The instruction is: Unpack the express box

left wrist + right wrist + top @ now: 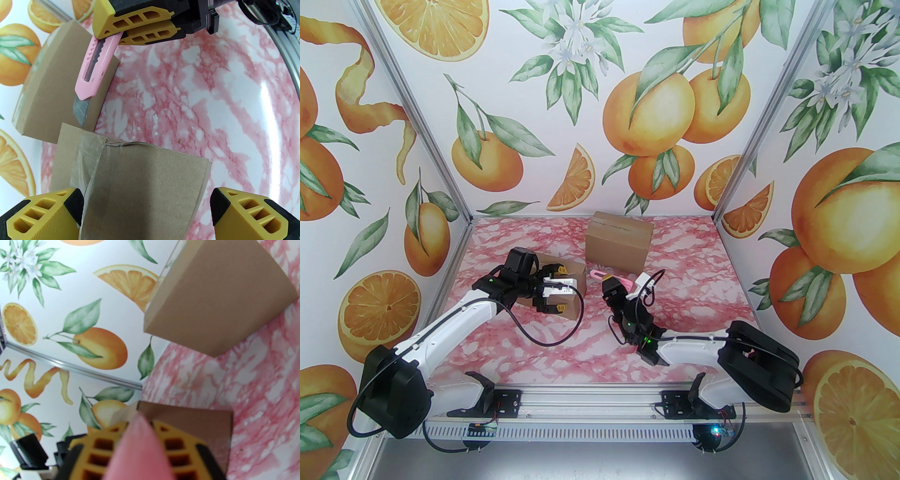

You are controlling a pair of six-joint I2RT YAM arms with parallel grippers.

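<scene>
1. The biggest risk, as I judge it, is the small taped box (150,182) sliding when the blade meets it. The left gripper (146,199) straddles it with its fingers (44,213) spread wide. The finger at lower right of the left wrist view stands clear of the cardboard, so nothing clamps the box.
2. The bare blade (79,112) of the pink utility knife (98,63) points down at the box's torn, taped corner, hanging above it and apart from it. A steep or deep entry could slice whatever is inside rather than only the tape.
3. The right gripper (112,35) pinches the knife around the middle of its handle. Sideways load on the tip could twist the handle in that grip.
4. A cut running toward the bottom of the left wrist view heads at the left fingers. That path could nick them.
5. The larger cardboard box (618,243) sits just behind the knife, centre-top of the table (562,347). A high backswing could strike it.
6. Pose, in the top view: the left arm reaches from lower left toward centre, with its gripper level over the small box (576,269). The right arm bends in from lower right, its wrist tipped up and its gripper (610,277) at centre, just right of that box.
</scene>
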